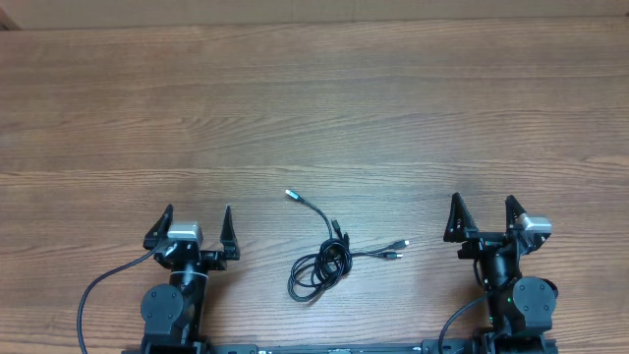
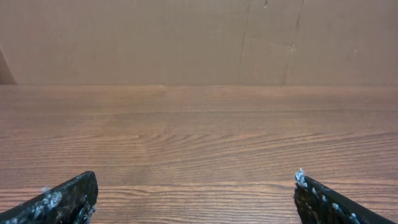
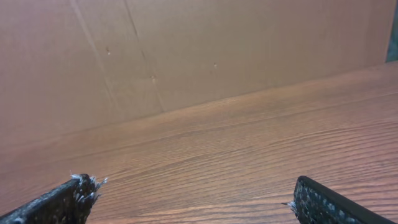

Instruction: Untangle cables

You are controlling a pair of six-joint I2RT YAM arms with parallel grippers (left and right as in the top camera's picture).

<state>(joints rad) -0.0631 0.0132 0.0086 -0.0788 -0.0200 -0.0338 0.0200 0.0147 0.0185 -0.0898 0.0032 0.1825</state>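
Note:
The cables (image 1: 319, 265) lie tangled in a loose black coil on the wooden table, near the front edge, between my two arms. One end with a teal tip (image 1: 290, 195) runs up and left from the coil. Silvery plug ends (image 1: 397, 248) stick out to the right. My left gripper (image 1: 196, 221) is open and empty, left of the coil. My right gripper (image 1: 484, 211) is open and empty, right of the coil. In both wrist views only the open fingertips (image 2: 196, 186) (image 3: 193, 193), bare wood and the brown wall show; the cables are out of view there.
The wooden table (image 1: 314, 108) stretches away behind the cables. A brown cardboard wall (image 2: 199, 37) stands along its far edge, also in the right wrist view (image 3: 186, 56). A thick black arm cable (image 1: 93, 295) loops at the front left.

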